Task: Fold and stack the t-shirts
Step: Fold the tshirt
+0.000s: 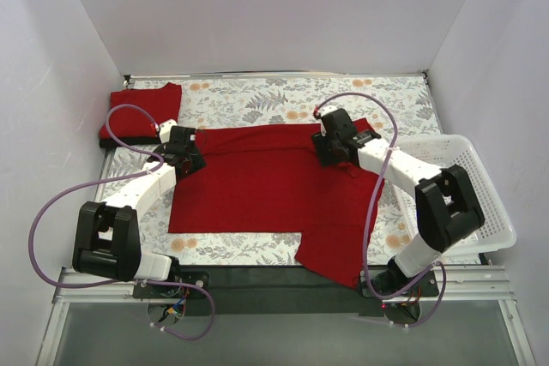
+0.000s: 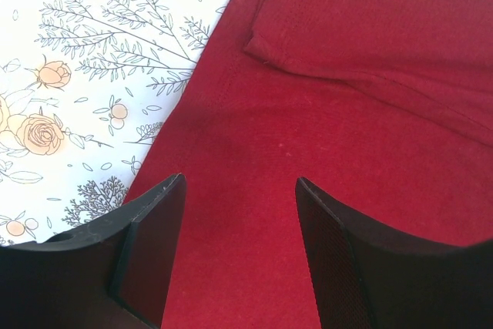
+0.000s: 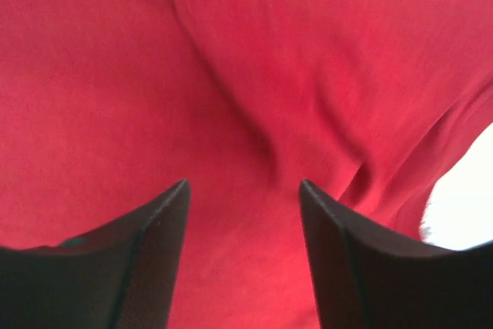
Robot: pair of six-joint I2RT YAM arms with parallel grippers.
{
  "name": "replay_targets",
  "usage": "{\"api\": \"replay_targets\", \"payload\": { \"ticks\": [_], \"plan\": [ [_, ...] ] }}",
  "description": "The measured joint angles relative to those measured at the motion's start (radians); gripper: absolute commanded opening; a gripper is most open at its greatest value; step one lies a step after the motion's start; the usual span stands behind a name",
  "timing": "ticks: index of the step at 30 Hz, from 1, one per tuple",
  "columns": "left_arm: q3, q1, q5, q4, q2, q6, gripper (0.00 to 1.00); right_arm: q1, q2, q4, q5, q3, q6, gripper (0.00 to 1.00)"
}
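Top external: red t-shirt (image 1: 257,190) spread; left tool (image 1: 185,160), right tool (image 1: 334,150) wide, empty. Folding step, seemingly; next, pinch edges.

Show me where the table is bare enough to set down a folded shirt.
Best: the far strip of floral tablecloth, between the folded red shirts and the far right corner. A narrower strip lies near, below the spread red t-shirt. Crowded: the middle, with left gripper and right gripper over it, and the right, by the white basket.

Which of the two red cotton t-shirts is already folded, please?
The small red t-shirt in the far-left corner, a compact rectangle; the large red t-shirt lies spread out in the middle.
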Motion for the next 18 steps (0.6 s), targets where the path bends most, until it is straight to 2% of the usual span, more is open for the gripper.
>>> {"api": "replay_targets", "payload": {
  "ticks": [3,7,18],
  "plan": [
    [0.000,0.000,0.002,0.000,0.000,0.000,0.55,-0.013,-0.073,0.093,-0.023,-0.169,0.102,0.61],
    [0.000,0.000,0.004,0.000,0.000,0.000,0.55,-0.032,-0.106,0.203,-0.048,-0.324,0.197,0.61],
    [0.000,0.000,0.004,0.000,0.000,0.002,0.55,-0.069,-0.075,0.457,-0.075,-0.362,0.296,0.57]
  ]
}}
